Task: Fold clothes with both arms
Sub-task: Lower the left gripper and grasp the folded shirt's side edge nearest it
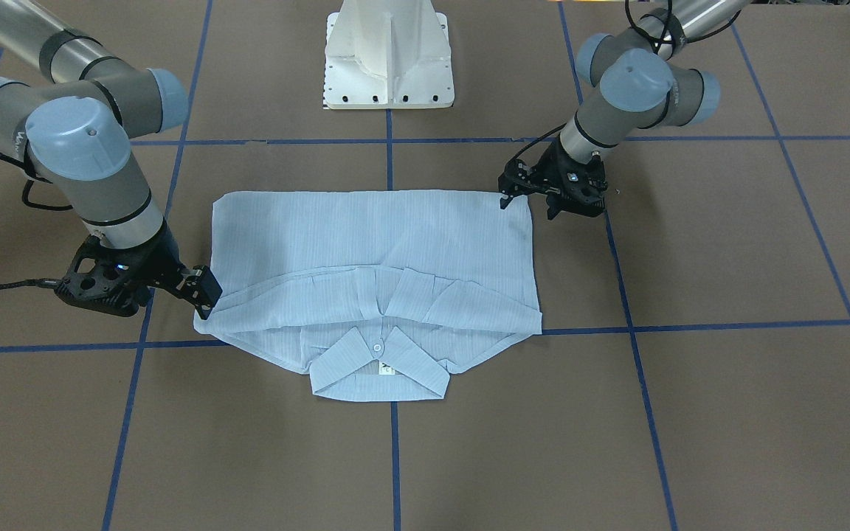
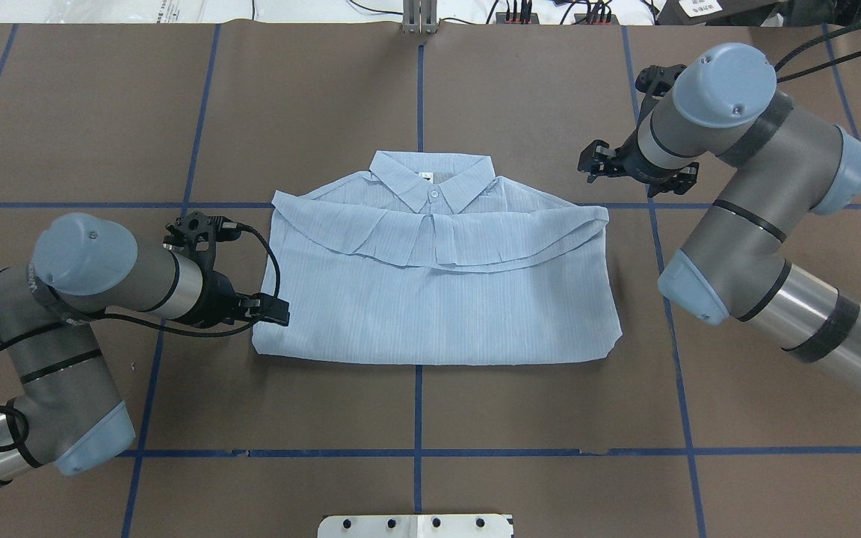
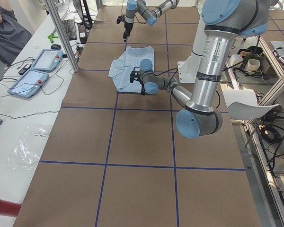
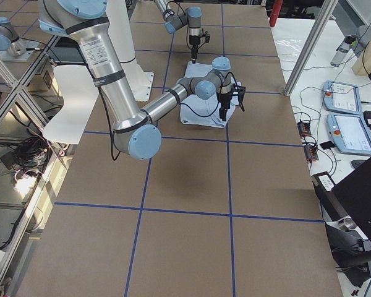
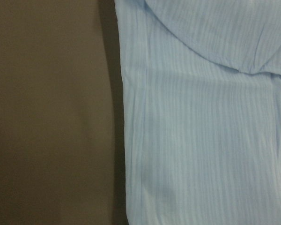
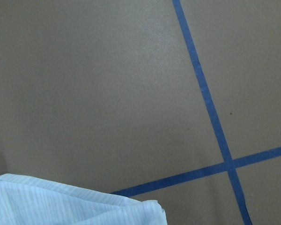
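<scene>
The shirt (image 2: 430, 299) lies folded compactly, apparently near completion; the left gripper (image 1: 527, 206) has its fingers apart, as does the right gripper (image 1: 202, 295).

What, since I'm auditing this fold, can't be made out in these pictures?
- Left tool: open or shut unclear in the overhead view; tips too small and dark.
- Right tool: likewise in the front-facing view; its wrist view shows no fingers.
- Collar label: print too small, front-facing view.
</scene>
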Controlling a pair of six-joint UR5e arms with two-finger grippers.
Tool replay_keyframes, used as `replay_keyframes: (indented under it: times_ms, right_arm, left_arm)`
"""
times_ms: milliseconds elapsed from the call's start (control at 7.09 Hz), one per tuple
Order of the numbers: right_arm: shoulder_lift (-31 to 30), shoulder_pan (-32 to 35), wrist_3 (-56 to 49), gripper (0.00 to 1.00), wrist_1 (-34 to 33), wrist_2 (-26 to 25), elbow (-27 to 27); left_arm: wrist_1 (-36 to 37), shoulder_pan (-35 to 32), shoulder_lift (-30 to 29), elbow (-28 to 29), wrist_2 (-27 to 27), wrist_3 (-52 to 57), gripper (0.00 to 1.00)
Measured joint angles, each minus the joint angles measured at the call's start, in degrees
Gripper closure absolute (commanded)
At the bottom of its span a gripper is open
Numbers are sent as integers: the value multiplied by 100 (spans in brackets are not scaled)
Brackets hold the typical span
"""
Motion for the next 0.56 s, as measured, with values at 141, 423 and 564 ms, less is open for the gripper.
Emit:
replay_keyframes:
  times_ms: [141, 423, 564]
  right_arm:
    - [5, 0, 5, 0, 2, 6, 6]
    - [8, 0, 8, 0, 3, 14, 13]
    - [4, 0, 7, 0, 4, 15, 13]
  left_arm:
    - [0, 85, -7, -11, 102, -206, 15]
    - [0, 226, -39, -19, 280, -502, 52]
    - [5, 290, -73, -17, 315, -583, 59]
